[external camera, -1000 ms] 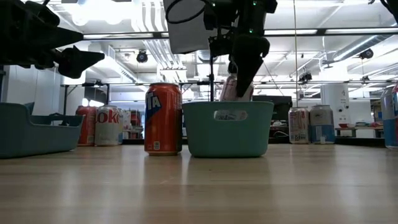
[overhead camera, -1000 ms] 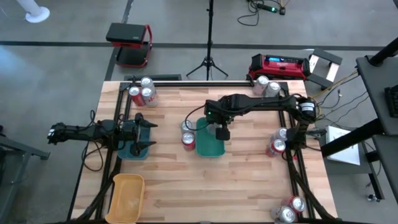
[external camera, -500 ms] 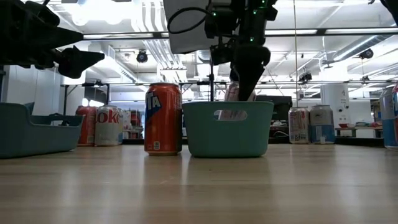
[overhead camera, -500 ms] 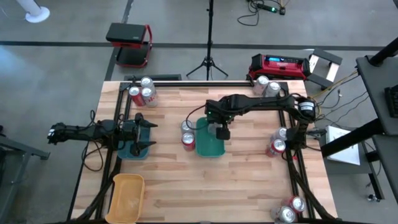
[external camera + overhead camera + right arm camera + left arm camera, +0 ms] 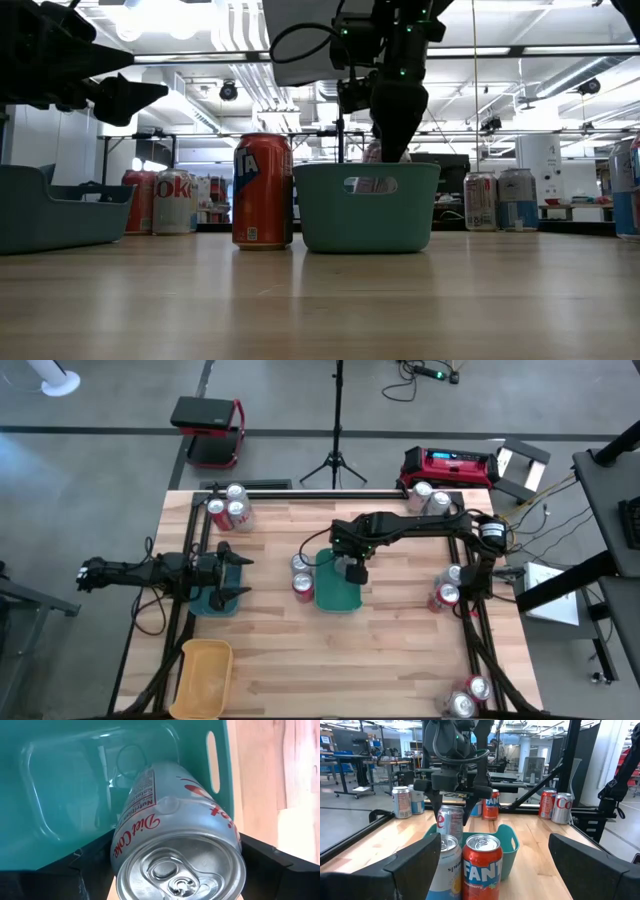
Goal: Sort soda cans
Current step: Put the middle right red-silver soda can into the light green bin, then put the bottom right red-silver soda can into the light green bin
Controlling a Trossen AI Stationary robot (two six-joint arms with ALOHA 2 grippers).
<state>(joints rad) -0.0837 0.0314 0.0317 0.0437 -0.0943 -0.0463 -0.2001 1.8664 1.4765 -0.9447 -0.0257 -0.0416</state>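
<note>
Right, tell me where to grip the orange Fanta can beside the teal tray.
Grip the orange Fanta soda can around its round mid-body, coming down from above. It stands upright, with the teal plastic tray close on one side and a pale can behind.

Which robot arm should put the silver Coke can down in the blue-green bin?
The right. The right gripper already holds the Diet Coke can over the teal bin. The left gripper hangs open over another bin, holding nothing.
</note>
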